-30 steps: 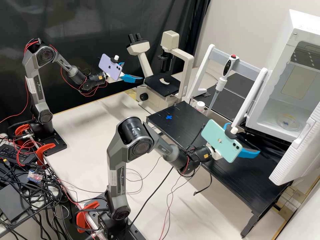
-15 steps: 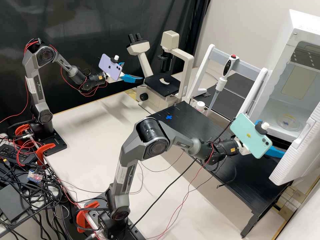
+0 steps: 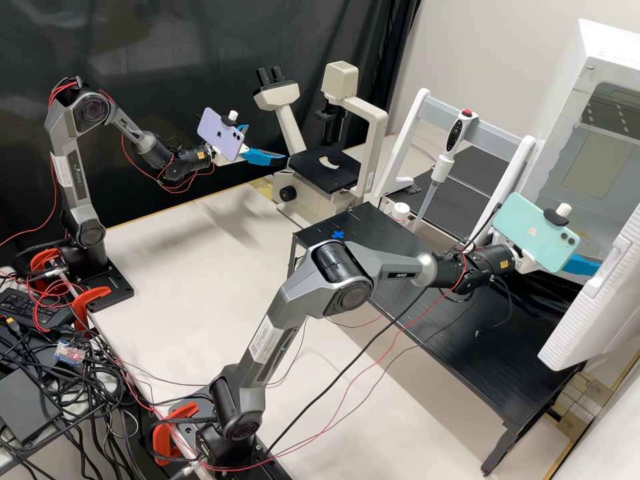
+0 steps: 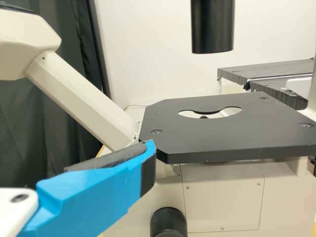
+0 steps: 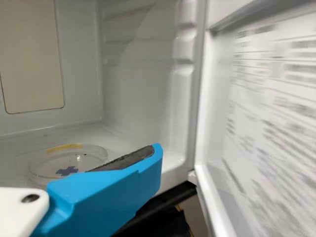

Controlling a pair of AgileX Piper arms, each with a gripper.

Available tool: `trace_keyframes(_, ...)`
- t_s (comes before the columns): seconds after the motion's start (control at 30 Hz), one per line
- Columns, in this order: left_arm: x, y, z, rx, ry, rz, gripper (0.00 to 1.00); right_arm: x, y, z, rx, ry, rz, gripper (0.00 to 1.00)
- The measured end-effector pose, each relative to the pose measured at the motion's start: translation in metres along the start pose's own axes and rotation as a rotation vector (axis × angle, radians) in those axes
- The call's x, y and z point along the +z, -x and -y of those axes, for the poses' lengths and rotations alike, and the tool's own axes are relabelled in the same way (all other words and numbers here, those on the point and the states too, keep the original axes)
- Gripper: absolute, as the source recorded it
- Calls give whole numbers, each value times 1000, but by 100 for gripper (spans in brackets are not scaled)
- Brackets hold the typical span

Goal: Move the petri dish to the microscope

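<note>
the petri dish (image 5: 59, 160) lies on the floor of the white cabinet (image 3: 603, 52), and the right gripper (image 3: 581, 266) is there at the open front, spread with nothing between its fingers. over beside the microscope (image 3: 325, 175), the left gripper (image 3: 263, 145) is spread and empty too.

Find a clear petri dish (image 5: 71, 159) with a blue cross (image 5: 67, 171), flat inside the white cabinet (image 5: 138, 98), and a cream, black-staged microscope (image 3: 317, 175), upright.
</note>
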Motion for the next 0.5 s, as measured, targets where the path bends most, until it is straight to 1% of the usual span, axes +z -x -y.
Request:
trace_keyframes(0.2,0,0,0,0,0,0,100,-1,-27,6,-28,11,3,100)
trace_keyframes(0.27,0,0,0,0,0,0,100,1,-34,12,-44,17,3,100)
trace_keyframes(0.3,0,0,0,0,0,0,100,1,-37,14,-46,13,2,100)
trace_keyframes(0.5,0,0,0,0,0,0,100,3,-53,28,-82,52,-4,100)
